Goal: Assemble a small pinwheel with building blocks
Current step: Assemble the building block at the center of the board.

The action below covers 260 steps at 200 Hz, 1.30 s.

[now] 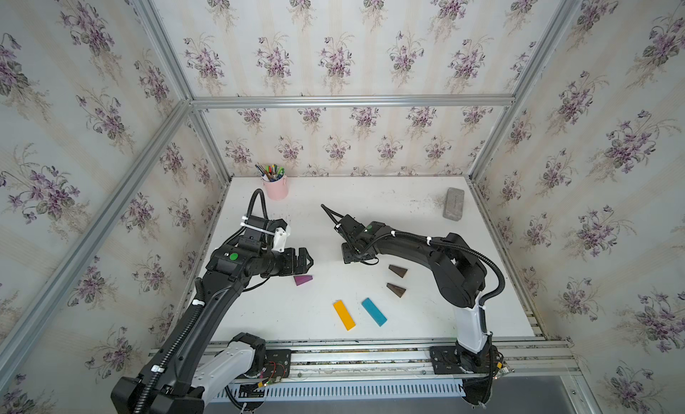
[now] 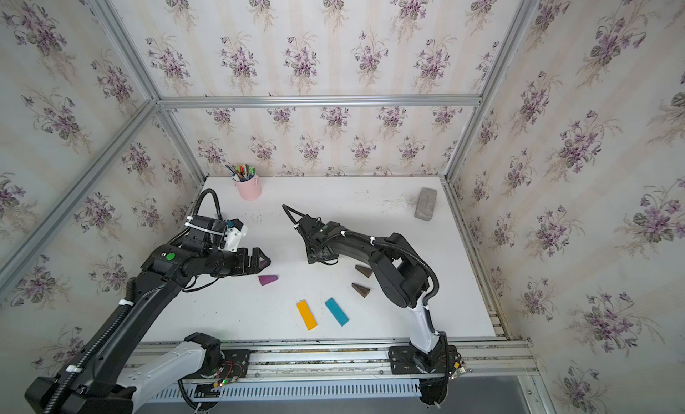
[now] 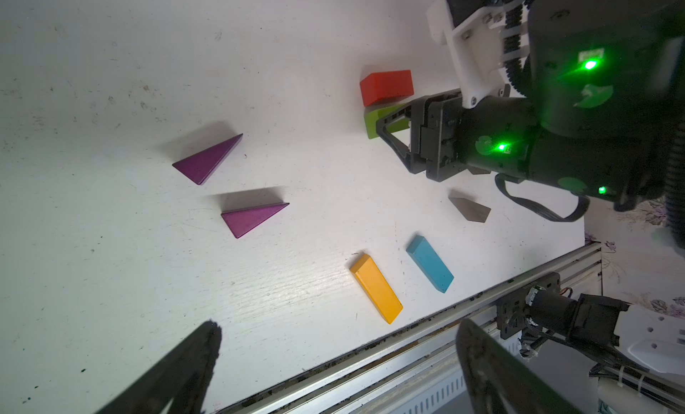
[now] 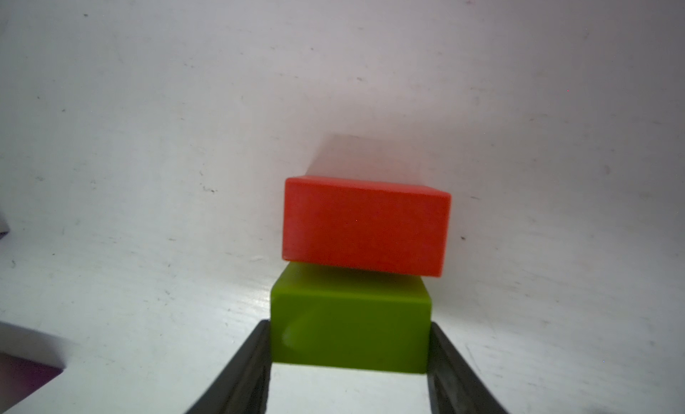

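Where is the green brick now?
In the right wrist view the green brick sits on the table, gripped by the right claw and touching the red brick; both top views hide it.

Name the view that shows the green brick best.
The right wrist view: the green brick sits close up between the right gripper fingers. The left wrist view shows it partly behind that gripper; both top views hide it.

Red brick [image 4: 365,226], green brick [image 4: 350,327], yellow bar [image 1: 344,315], blue bar [image 1: 374,311], purple wedges [image 3: 209,159], brown wedges [image 1: 397,271], violet-flowered wallpaper [image 1: 333,60].
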Available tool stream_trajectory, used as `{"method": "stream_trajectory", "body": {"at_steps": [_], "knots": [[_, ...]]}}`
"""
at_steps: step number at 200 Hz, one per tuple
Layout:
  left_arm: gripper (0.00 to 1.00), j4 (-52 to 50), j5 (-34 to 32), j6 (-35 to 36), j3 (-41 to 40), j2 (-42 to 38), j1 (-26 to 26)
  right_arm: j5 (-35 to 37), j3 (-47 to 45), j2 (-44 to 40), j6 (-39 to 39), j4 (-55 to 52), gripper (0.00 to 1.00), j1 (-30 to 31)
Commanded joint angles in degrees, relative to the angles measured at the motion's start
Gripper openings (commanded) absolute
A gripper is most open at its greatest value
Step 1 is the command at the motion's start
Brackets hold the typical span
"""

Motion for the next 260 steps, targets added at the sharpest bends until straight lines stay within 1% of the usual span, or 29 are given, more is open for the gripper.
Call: {"method": "stream_trajectory", "body": {"at_steps": [1, 129, 260], "knots": [[1.0, 0.7, 0.6, 0.5, 0.1, -0.1, 0.1, 0.8, 0.2, 0.5, 0.7, -0.1, 0.54, -0.2], [1.0, 1.1, 1.7, 0.0, -0.5, 0.0, 0.1, 0.2, 1.8, 1.6, 1.2, 0.1, 0.54, -0.5], [1.0, 1.7, 2.4, -0.5, -0.9, -0.2, 0.0, 0.6, 1.0, 1.0, 1.6, -0.1, 0.55, -0.9]]}}
